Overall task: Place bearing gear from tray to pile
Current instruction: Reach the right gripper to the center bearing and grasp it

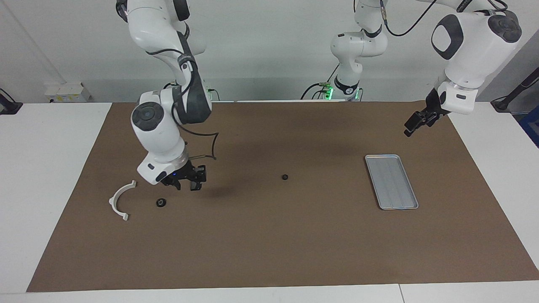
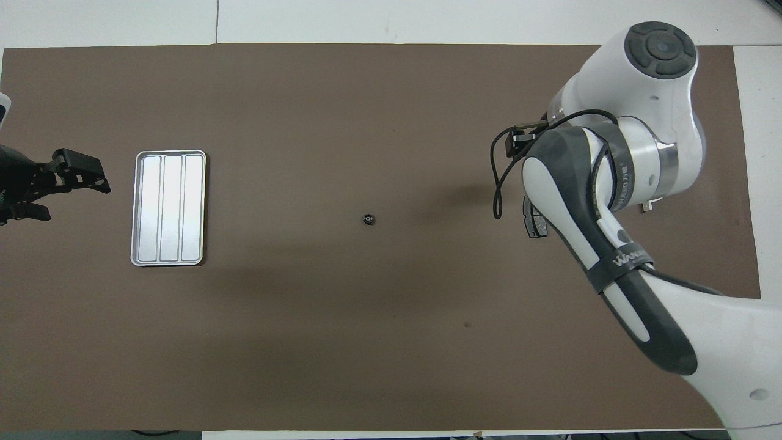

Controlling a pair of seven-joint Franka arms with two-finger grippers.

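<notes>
We saw the tray (image 1: 391, 182) lying on the brown mat (image 1: 269, 244) toward the left arm's end of the worktop, with nothing in it. One small black bearing gear (image 1: 285, 177) sat alone near the mat's middle. A second bearing gear (image 1: 161, 203) lay toward the right arm's end, just beside the white bracket (image 1: 121, 200) of the pile. In the overhead view a dark finger of the right gripper showed partly under the right arm.

The right gripper (image 1: 188, 180) hung low over the mat close to that second gear, its claw parted and holding nothing. The left gripper (image 1: 417, 124) waited in the air over the mat's edge near the tray, its claw wide open and empty.
</notes>
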